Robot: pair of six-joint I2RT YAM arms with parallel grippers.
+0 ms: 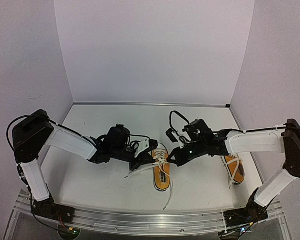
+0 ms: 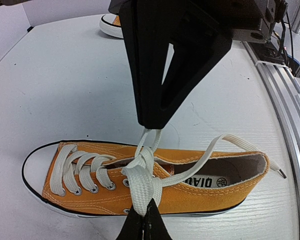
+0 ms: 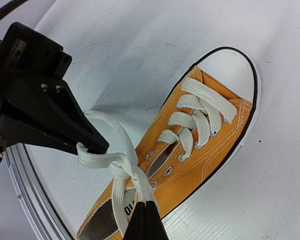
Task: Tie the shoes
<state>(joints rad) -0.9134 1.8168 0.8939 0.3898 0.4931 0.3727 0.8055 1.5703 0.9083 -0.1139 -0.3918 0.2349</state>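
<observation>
Two shoes lie on the table [image 1: 90,180] in the overhead view. The worked shoe [image 1: 161,177] is in the middle, and the second shoe [image 1: 235,172] is well to its right, partly under the right arm. The left gripper [image 1: 149,159] and right gripper [image 1: 172,159] meet over the worked shoe's lacing, one from each side. Their jaws are too small to read from here. A loose lace end [image 1: 168,197] trails off the shoe's heel side.

The left wrist view settles the grips. The left fingers are pressed together on a flat band of lace at the shoe's side wall. The right gripper's tip is closed on a thin loop rising from the crossing [image 2: 140,162] above the tongue.

The right wrist view shows the reverse side. The right fingers are pinched on lace by the shoe's upper eyelets, and the left gripper holds a fold out beyond the shoe's side. This view also shows how slack the twist between them is.

This looks like a bow being drawn tight. The two held parts should be pulled apart evenly, straight across the shoe. Both pinches should stay firm so neither loop slips through, and the shoe should not be allowed to slide or tip.
</observation>
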